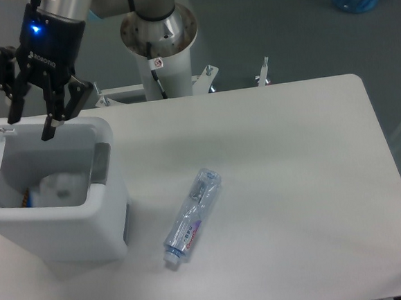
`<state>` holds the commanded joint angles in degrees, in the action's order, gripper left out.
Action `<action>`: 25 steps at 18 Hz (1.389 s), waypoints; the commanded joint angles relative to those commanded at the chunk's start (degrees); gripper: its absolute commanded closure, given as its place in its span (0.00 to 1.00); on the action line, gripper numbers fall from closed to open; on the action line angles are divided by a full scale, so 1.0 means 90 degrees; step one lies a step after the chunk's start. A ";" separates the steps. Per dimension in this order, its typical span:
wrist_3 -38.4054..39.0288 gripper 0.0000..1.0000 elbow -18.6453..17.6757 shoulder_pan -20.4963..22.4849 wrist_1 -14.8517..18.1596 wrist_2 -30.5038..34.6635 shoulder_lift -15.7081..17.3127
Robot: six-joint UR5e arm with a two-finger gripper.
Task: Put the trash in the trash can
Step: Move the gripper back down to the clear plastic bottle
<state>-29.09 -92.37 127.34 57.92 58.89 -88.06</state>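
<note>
While its fingers stand spread and hold nothing, the gripper [30, 125] hangs over the back rim of the bin [112, 219], whose lid is tipped up at the left edge. One piece of trash, the whitish cup [59, 187], lies inside the bin against the near wall, beside a scrap of blue and orange packaging that shows at the bottom. The other piece, the crushed bottle [190, 218], lies flat on the table [300, 184] to the right of the bin, apart from it, cap end toward the camera and its blue-and-red label facing up. By this reckoning the job is half finished, and the step in hand is the trip across for the bottle. To do it well, the arm would best rise clear of the rim before crossing, turn the fingers across the bottle's narrow width, not along its length, and close near the labelled middle, since flattened clear plastic may slip or pivot when pinched at one end.
</note>
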 joint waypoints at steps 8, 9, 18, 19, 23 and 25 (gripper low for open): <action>-0.0459 0.00 0.0467 0.1466 -0.0020 0.0039 -0.1727; -0.0459 0.00 0.0604 0.1476 -0.0010 0.0058 -0.1961; -0.0615 0.00 0.1327 0.1028 0.0565 0.1416 -0.3534; -0.0615 0.00 0.1357 0.0959 0.0692 0.1445 -0.3671; -0.0625 0.00 0.1387 0.0715 0.0772 0.1874 -0.3926; -0.0625 0.00 0.1406 0.0685 0.0762 0.1914 -0.4033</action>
<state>-34.72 -79.72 133.51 64.77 76.11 -124.36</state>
